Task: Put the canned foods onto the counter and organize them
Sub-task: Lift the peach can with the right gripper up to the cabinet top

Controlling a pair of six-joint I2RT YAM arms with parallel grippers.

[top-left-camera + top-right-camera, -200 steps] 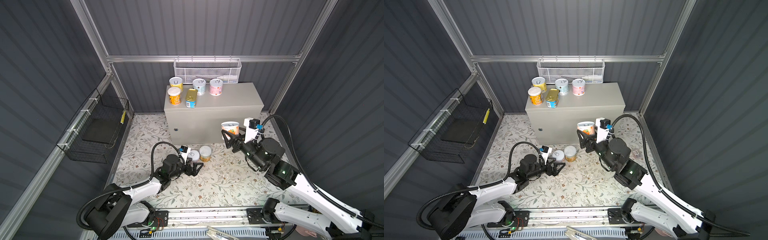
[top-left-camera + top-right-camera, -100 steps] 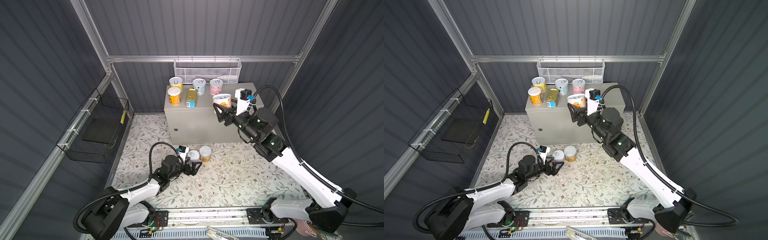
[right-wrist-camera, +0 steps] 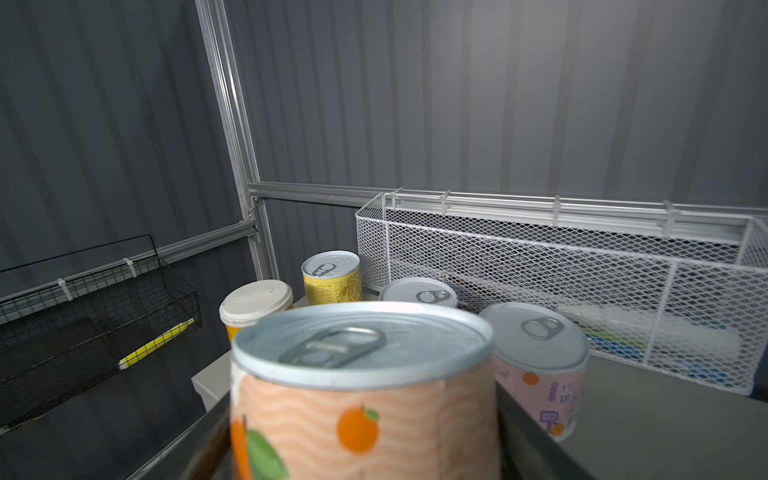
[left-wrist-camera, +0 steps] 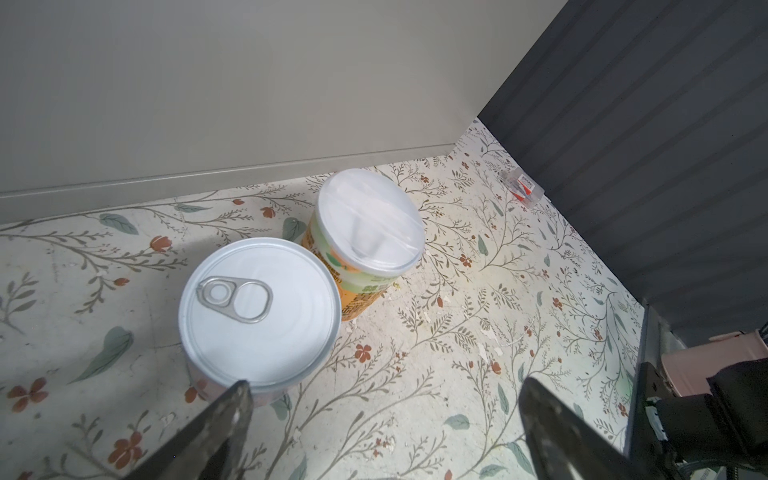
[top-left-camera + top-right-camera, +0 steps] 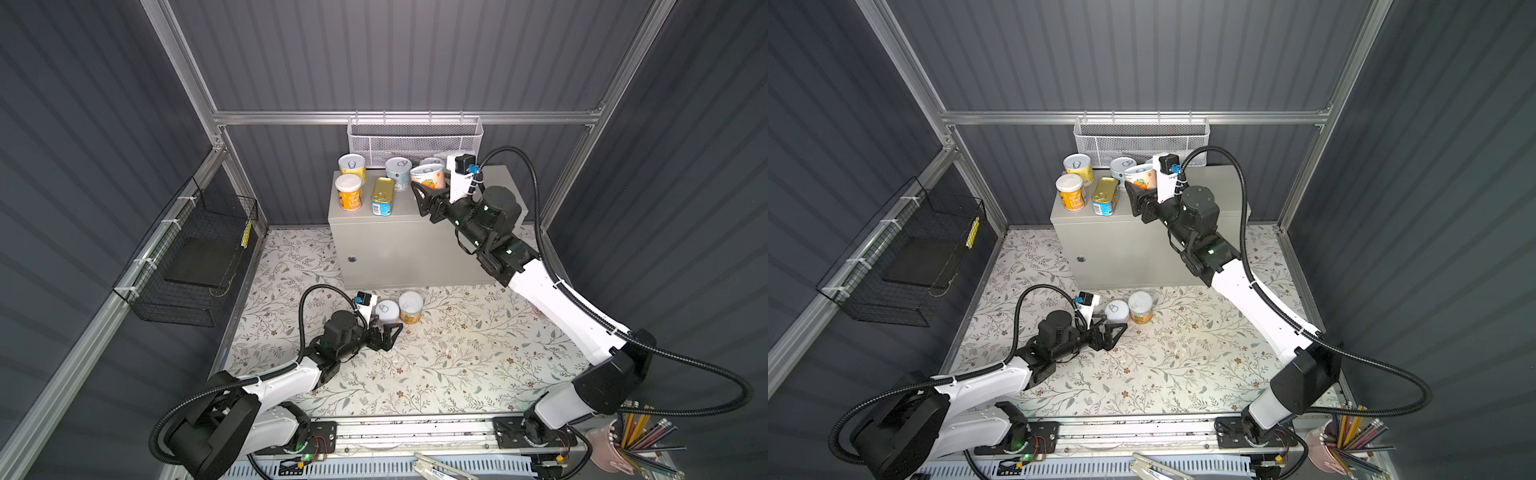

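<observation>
My right gripper point(image 5: 428, 190) is shut on a peach can with orange fruit prints point(image 5: 428, 176) point(image 3: 361, 395), held over the grey counter point(image 5: 407, 249) just in front of a pink can point(image 3: 536, 365). A yellow can point(image 5: 352, 166), a white-lidded orange can point(image 5: 348, 192), a gold-topped tin point(image 5: 382, 195) and a blue can point(image 5: 398, 172) stand on the counter's left half. On the floor stand a silver-lidded can point(image 4: 257, 311) and a white-lidded orange can point(image 4: 370, 224). My left gripper point(image 4: 384, 415) is open just short of the silver-lidded one.
A white mesh basket point(image 5: 415, 139) hangs on the back wall right behind the counter. A black wire basket point(image 5: 195, 257) hangs on the left wall. A pink cup of pencils point(image 5: 619, 449) stands at the front right. A small clear packet point(image 4: 521, 189) lies by the right wall.
My right arm has lifted the peach can from in front of the counter up over its top and leftward toward the other cans. My left gripper has barely moved.
</observation>
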